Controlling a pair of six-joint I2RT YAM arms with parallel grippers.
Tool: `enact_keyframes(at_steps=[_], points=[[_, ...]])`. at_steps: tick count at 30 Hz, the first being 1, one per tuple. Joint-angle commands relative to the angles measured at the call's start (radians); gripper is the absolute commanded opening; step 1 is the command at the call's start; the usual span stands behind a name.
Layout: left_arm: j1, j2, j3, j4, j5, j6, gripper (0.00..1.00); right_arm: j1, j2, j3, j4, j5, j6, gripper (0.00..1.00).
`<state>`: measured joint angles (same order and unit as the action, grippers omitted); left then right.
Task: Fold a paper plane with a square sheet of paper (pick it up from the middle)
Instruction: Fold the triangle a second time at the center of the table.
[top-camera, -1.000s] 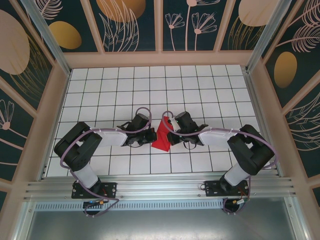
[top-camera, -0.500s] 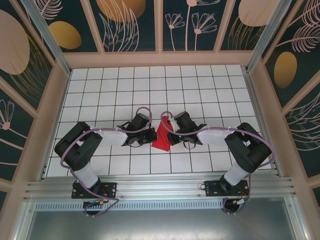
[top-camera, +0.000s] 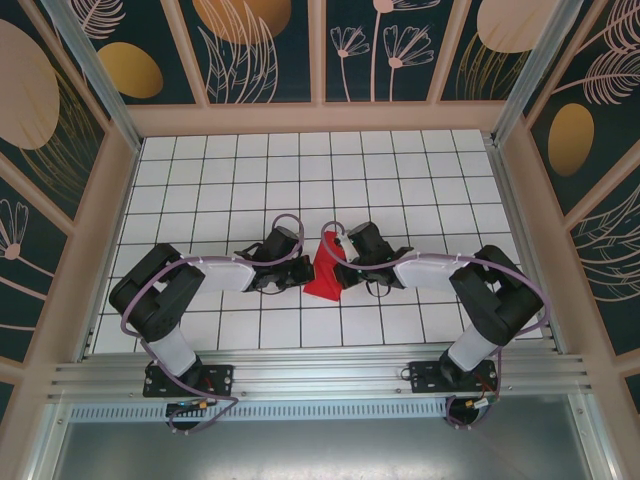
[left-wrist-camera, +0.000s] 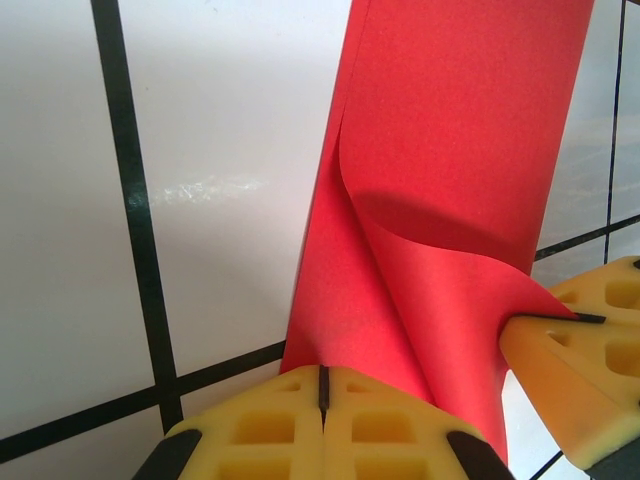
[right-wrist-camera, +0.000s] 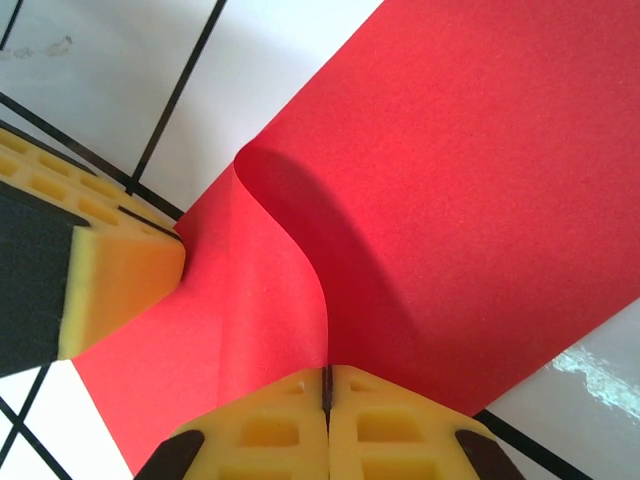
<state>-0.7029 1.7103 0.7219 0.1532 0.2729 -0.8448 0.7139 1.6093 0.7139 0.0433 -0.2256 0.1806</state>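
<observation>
The red square sheet of paper (top-camera: 324, 274) lies on the tiled table (top-camera: 300, 180) between both grippers, bent and folded over itself. My left gripper (top-camera: 299, 276) is shut on its left edge. In the left wrist view the yellow pads (left-wrist-camera: 270, 430) of this gripper (left-wrist-camera: 323, 378) meet beside a raised curl of the sheet (left-wrist-camera: 440, 200). My right gripper (top-camera: 346, 270) is shut on the right edge. In the right wrist view this gripper (right-wrist-camera: 327, 380) pinches a standing fold of the sheet (right-wrist-camera: 450, 220). A paper plane is out of view.
The white tiled table with black grid lines stretches behind and to both sides of the arms. Wooden walls (top-camera: 320, 118) fence it in. The other gripper's yellow fingertip (left-wrist-camera: 585, 350) sits against the paper at the right, and the left one's fingertip (right-wrist-camera: 115, 275) touches it too.
The right arm has crept slightly leftward. The left arm has held still.
</observation>
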Motion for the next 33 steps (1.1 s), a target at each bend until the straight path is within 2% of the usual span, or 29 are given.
enact_keyframes(at_steps=[1, 33], points=[[-0.003, 0.045, -0.013, -0.112, -0.055, 0.021, 0.02, -0.008, -0.001, 0.024, -0.018, 0.019, -0.014, 0.07], [-0.003, 0.047, -0.006, -0.116, -0.057, 0.024, 0.02, -0.008, 0.035, 0.024, -0.024, 0.04, -0.01, 0.07]])
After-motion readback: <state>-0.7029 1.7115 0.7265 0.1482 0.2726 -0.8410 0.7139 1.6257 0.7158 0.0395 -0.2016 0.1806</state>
